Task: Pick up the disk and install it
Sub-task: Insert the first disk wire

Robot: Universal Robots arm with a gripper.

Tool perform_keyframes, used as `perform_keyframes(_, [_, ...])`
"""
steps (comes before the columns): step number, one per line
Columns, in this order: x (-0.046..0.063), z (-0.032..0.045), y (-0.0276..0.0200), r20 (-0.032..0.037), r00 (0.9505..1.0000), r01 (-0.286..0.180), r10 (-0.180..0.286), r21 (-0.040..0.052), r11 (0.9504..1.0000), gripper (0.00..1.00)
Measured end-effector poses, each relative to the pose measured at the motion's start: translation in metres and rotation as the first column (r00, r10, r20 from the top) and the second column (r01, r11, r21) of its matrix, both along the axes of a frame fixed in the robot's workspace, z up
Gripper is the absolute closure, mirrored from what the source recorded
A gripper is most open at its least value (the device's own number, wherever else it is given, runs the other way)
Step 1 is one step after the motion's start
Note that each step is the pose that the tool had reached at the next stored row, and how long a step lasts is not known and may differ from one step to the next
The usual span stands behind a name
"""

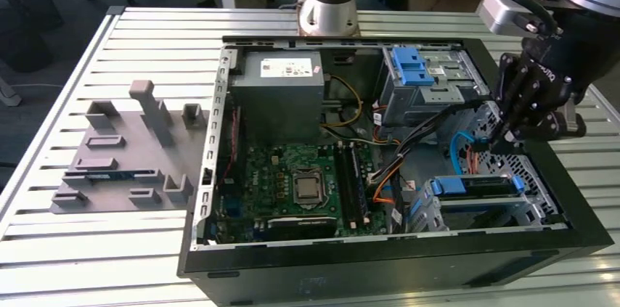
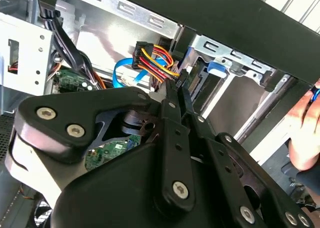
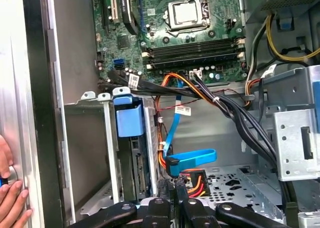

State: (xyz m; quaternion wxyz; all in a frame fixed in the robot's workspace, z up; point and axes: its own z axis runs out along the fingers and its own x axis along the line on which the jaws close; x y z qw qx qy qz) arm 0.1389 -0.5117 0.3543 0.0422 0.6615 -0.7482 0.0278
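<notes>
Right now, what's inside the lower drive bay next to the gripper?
The disk sits on edge in the drive bay, its blue rail tab and connector edge showing. The rest of its body is hidden by the bay walls. The gripper is at the cable connector beside it.

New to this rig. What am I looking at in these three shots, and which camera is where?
One robot arm stands on a slatted table and works inside an open computer case. The exterior view is taken from a camera off the arm. Both wrist views come from cameras that ride on the arm, looking past its black gripper into the case. The gripper hangs at the drive bays, next to a plug with coloured wires. I cannot tell whether it holds anything. The disk, with its blue rails, already sits in a bay. A grey fixture plate lies on the table at the exterior view's left of the case. A person's hand rests at the case's edge.
</notes>
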Motion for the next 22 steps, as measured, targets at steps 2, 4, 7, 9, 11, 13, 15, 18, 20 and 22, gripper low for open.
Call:
perform_keyframes(2, [0.0,-0.0001,-0.0001,0.0001,1.0,-0.004,0.004,0.0002,1.0,0.84])
perform_keyframes(4, [-0.0001,0.0,-0.0001,0.0001,1.0,-0.005,0.005,0.0002,1.0,0.84])
perform_keyframes(7, [0.0003,0.0,-0.0001,0.0001,1.0,-0.005,0.005,0.0001,1.0,0.84])
perform_keyframes(9, [0.0015,0.0,-0.0002,-0.0004,1.0,-0.005,0.005,0.0001,1.0,0.84])
perform_keyframes(11, [0.0045,0.0,-0.0001,-0.0033,1.0,-0.005,0.005,0.0002,1.0,0.84])
perform_keyframes(13, [0.005,0.0,0.0,-0.0043,1.0,-0.005,0.005,0.0005,1.0,0.84])
perform_keyframes(15, [0.005,0.0,-0.001,-0.0044,1.0,-0.006,0.006,0.0009,1.0,0.84])
perform_keyframes(18, [0.0049,0.0,-0.0026,-0.0044,0.9999,-0.014,0.014,0.002,0.9999,0.84])
perform_keyframes(20, [0.0046,0.0,-0.0042,-0.0043,0.9998,-0.017,0.017,0.0035,0.9998,0.84])
perform_keyframes(22, [0.0036,0.0,-0.0066,-0.0034,0.9998,-0.02,0.02,0.0052,0.9998,0.84])
